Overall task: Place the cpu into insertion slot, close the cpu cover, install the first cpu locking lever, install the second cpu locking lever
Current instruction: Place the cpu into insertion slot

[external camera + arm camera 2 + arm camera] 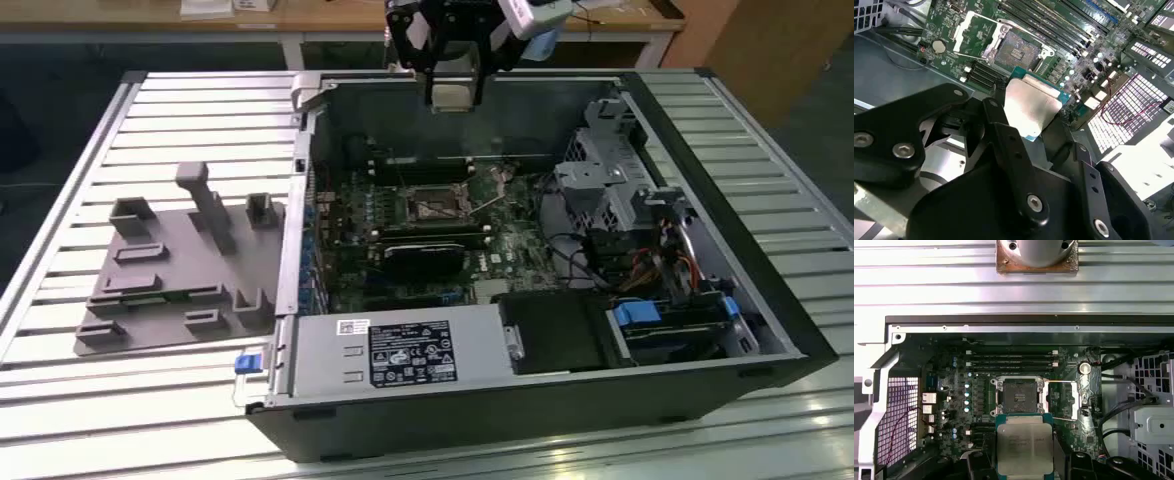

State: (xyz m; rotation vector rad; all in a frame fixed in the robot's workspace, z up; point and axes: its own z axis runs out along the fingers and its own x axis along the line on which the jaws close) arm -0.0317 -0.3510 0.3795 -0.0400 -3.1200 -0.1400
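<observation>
My gripper [451, 92] hangs above the far edge of the open computer case and is shut on the cpu [451, 95]. The cpu is a flat square chip with a pale silver top [1025, 442], and a black finger [1004, 130] presses on each side of it [1031, 107]. Well below it lies the insertion slot [1018, 395], a square socket with a dark centre [1016, 47] on the green board [430, 205]. The cpu cover [1076, 400] is a thin metal frame, swung open beside the slot [959, 32].
The black case [747, 300] lies open on a slatted metal table [160, 110]. A grey fixture plate [174, 270] sits at the exterior view's left. Long memory slots [1011, 360], a black card [427, 255], a power supply [400, 350] and a metal drive cage [614, 170] surround the socket.
</observation>
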